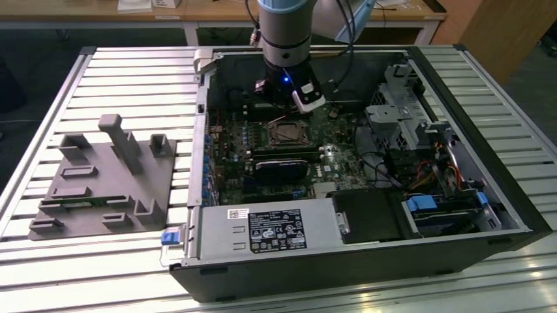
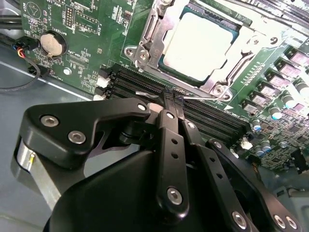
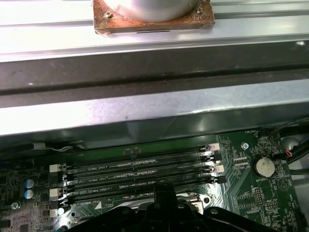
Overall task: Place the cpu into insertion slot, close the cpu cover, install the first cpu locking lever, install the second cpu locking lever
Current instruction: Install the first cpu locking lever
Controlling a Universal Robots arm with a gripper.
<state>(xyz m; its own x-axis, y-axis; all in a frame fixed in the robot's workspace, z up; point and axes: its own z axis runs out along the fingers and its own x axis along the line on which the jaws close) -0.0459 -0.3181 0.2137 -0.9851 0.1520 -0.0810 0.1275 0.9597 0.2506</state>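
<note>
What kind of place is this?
Probably a robotics lab or workshop: an opened computer case lies on a slatted metal table, a robot arm reaches into it, and wooden workbenches stand behind.

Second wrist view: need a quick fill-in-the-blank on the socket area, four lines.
1. The cpu sits in the insertion ____.
2. The long memory slots beside it are ____.
3. The coin battery sits on the ____ circuit board.
4. The gripper has its fingers ____.
Missing words: slot; empty; green; shut.
</note>
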